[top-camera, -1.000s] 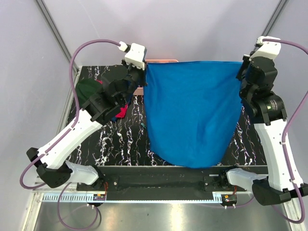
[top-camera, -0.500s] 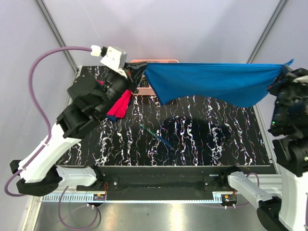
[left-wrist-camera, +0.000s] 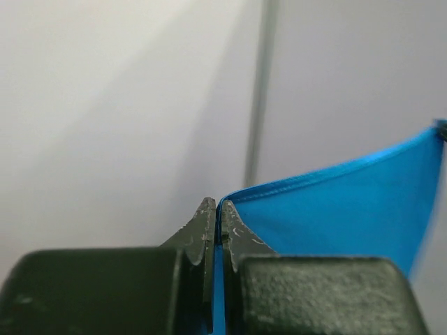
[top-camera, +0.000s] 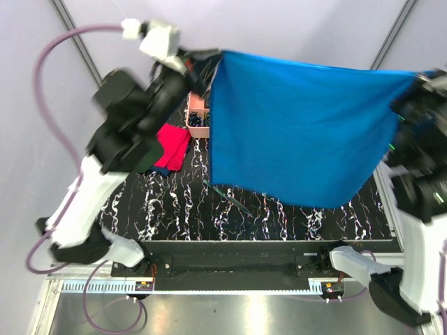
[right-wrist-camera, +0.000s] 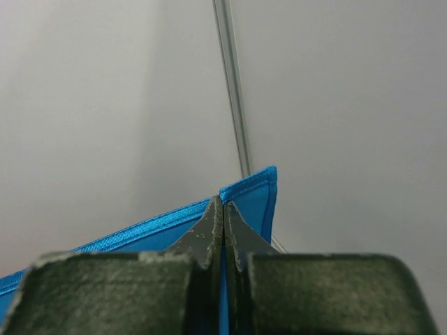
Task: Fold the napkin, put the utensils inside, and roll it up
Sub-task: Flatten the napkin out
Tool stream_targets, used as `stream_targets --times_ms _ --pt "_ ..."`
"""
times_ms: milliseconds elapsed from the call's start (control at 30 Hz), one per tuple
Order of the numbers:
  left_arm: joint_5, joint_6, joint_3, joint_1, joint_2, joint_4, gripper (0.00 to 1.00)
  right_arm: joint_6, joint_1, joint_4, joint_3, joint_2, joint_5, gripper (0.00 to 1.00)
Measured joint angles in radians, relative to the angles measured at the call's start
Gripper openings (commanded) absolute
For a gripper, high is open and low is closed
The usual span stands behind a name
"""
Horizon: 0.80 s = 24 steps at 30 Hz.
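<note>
Since half a second ago both arms have lifted, so the napkin (top-camera: 293, 132) hangs as a full sheet above the table (top-camera: 174, 202). The left gripper (left-wrist-camera: 215, 209) and right gripper (right-wrist-camera: 223, 208) are each pinched tight on a top corner, with the top edge stretched left-right between them.

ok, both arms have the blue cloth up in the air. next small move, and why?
Probably lower the left gripper and right gripper together, keeping the thin bright blue napkin taut, to lay it flat on the black marbled table. Each pinches a top corner and the cloth hangs spread, unfolded; folding needs a surface. Mind the slim teal utensil below its lower edge.
</note>
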Motion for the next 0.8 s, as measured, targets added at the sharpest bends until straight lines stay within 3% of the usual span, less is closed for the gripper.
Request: stream_targets --times_ms 167,400,467,500,533,567,600,633,733,800 --pt "0.093 -0.057 0.124 0.175 0.264 -0.006 0.0 -0.01 -0.123 0.061 -0.082 0.182 -0.003 0.0" --pt "0.232 -0.125 0.232 0.295 0.731 -0.015 0.0 0.036 -0.369 0.153 -0.151 0.571 -0.12 0.0" --pt "0.262 -0.132 0.274 0.316 0.859 -0.002 0.24 0.049 -0.401 0.19 -0.12 0.718 -0.158 0.0" --pt "0.28 -0.134 0.294 0.322 0.916 0.017 0.44 0.054 -0.41 0.202 -0.09 0.796 -0.174 0.02" --pt "0.293 -0.132 0.301 0.327 0.963 0.039 0.82 0.055 -0.416 0.207 -0.059 0.864 -0.182 0.15" --pt "0.304 -0.124 0.301 0.33 0.992 0.055 0.96 0.055 -0.421 0.21 -0.005 0.949 -0.184 0.28" --pt "0.32 -0.123 0.3 0.333 1.022 0.078 0.99 0.056 -0.424 0.211 0.053 1.032 -0.192 0.59" --pt "0.33 -0.126 0.299 0.335 1.042 0.098 0.99 0.055 -0.426 0.208 0.113 1.111 -0.202 0.73" --pt "0.362 -0.121 0.275 0.335 1.051 0.164 0.99 0.052 -0.43 0.171 0.232 1.264 -0.265 0.85" --pt "0.377 -0.114 0.235 0.332 1.022 0.235 0.99 0.056 -0.43 0.143 0.241 1.286 -0.314 0.86"
